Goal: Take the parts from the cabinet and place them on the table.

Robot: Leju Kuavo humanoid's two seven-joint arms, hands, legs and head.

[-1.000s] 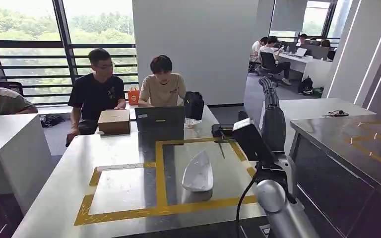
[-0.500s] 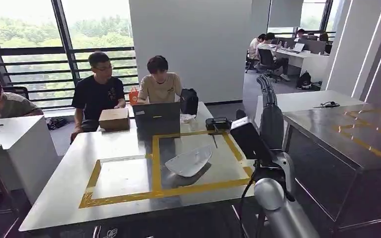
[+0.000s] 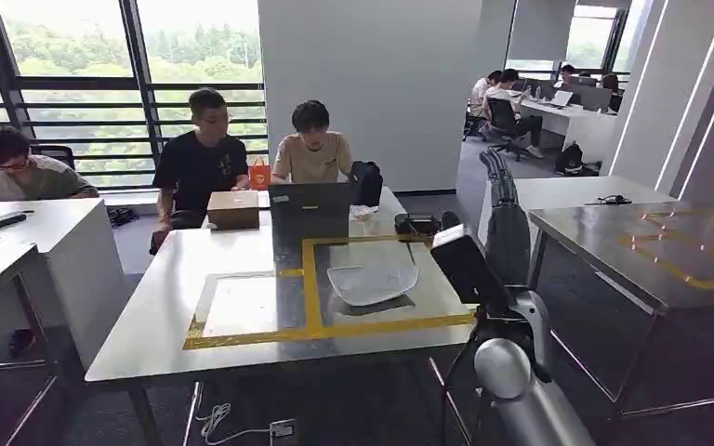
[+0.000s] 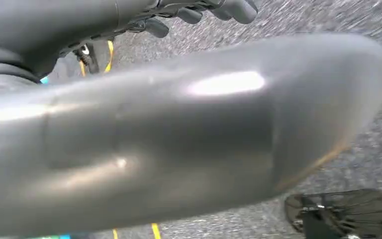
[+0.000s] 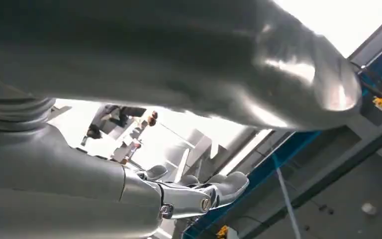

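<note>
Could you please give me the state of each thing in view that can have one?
white part: lying on the table, inside the yellow tape outline.
laptop: open, screen upright.
cardboard box: closed, on the table.
right hand: raised beside the table, holding nothing.
left hand: fingers extended, holding nothing.

Large windows, white wall, grey floor

white part, yellow tape, black laptop

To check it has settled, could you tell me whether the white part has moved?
Yes: the white part has turned to lie along the yellow tape.
</note>
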